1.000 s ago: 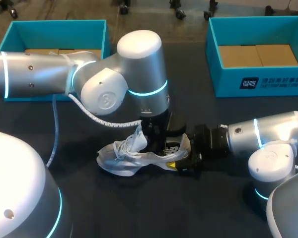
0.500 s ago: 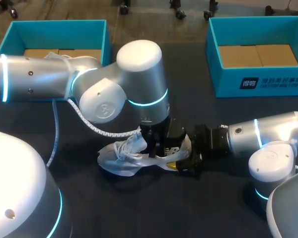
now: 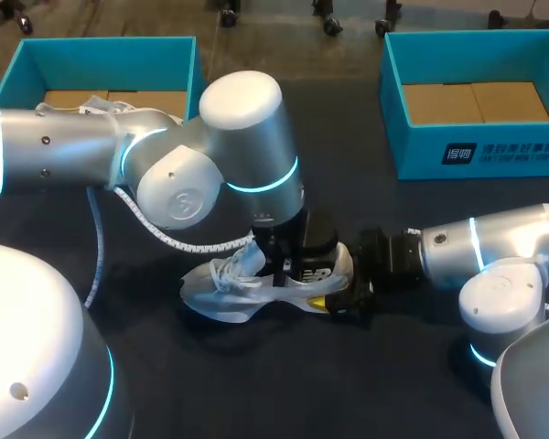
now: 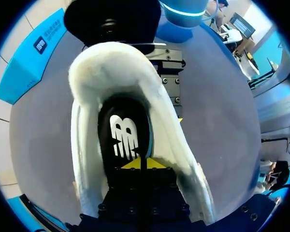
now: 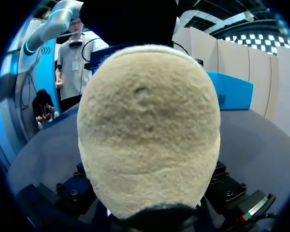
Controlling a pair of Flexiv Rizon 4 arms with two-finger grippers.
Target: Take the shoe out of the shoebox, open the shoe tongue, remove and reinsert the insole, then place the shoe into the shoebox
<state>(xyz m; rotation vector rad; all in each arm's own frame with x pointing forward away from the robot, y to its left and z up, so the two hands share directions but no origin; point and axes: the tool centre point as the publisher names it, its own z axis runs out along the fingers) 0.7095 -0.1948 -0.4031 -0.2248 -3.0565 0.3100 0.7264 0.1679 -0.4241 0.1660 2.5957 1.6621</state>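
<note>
On the dark table (image 3: pixel 210 384), right pincer (image 3: pixel 336 294) tight around shoe (image 3: pixel 227 294) heel.

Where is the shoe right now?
Head view, middle: the shoe lies on the table, left gripper in its opening, right gripper at its heel.

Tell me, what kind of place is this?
Probably a robot lab: a left arm and right arm work at a white shoe on a dark table, teal shoeboxes behind.
</note>
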